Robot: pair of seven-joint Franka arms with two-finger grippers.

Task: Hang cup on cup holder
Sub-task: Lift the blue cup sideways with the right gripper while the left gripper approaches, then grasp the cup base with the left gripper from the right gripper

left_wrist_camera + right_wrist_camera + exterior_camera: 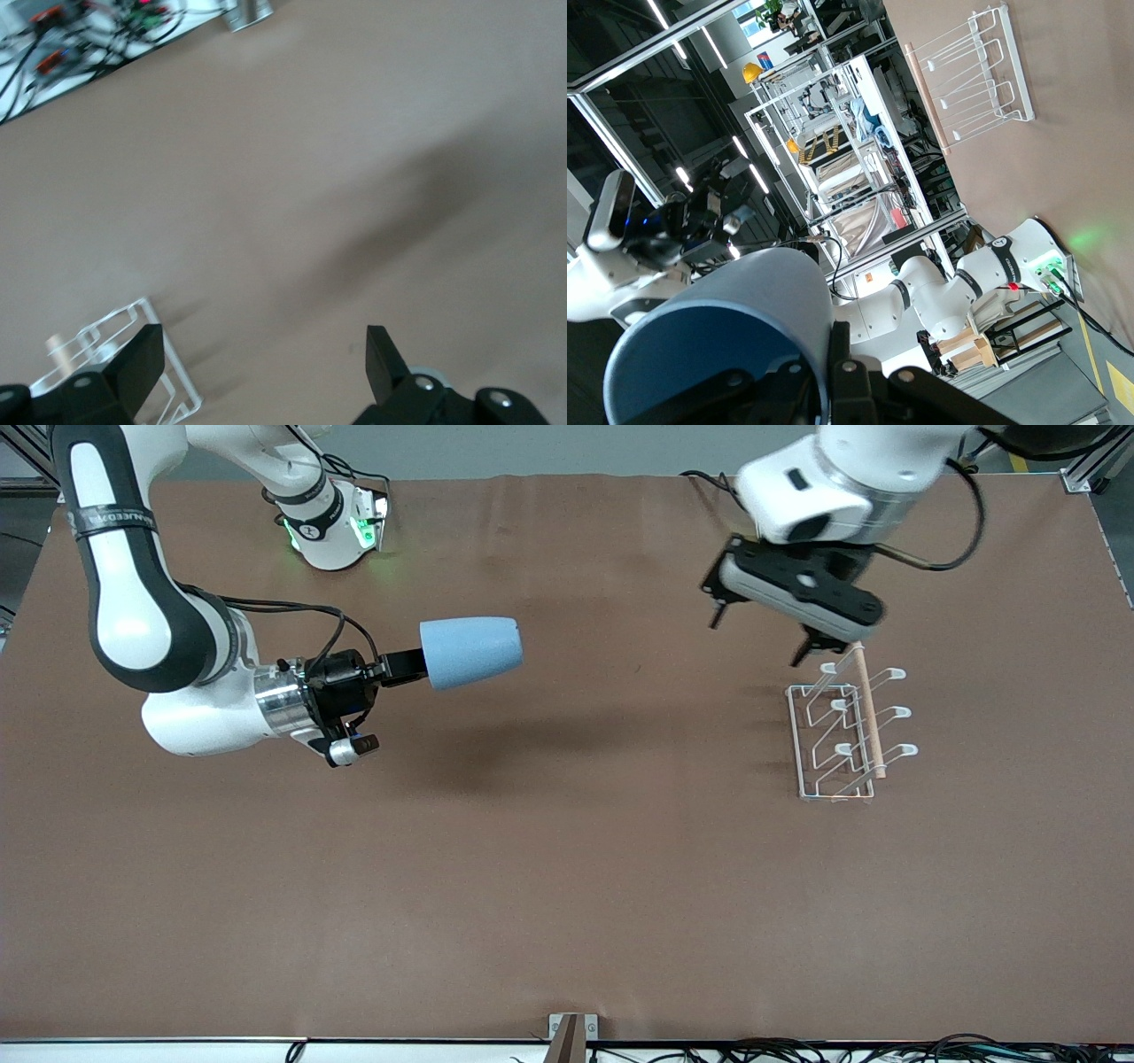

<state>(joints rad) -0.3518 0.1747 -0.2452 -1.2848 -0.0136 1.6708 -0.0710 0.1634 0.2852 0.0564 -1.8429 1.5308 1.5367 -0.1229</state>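
Firmly pincer-gripped [409, 667] cup [470, 652] rim.

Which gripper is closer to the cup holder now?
Left. The left gripper hangs open just above the cup holder; the right gripper, shut on the cup, is over mid-table toward the right arm's end.

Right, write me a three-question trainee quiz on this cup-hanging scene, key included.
1. True or false: the cup rests on the table.
2. Which claw grips the cup? A) left claw B) right claw C) neither
3. Fill in: the cup holder stands toward the ____ arm's end of the table.

Key: 1 false: it is held in the air, lying sideways. 2 B: the right claw is shut on its rim, while the open left claw hovers over the cup holder. 3 left.
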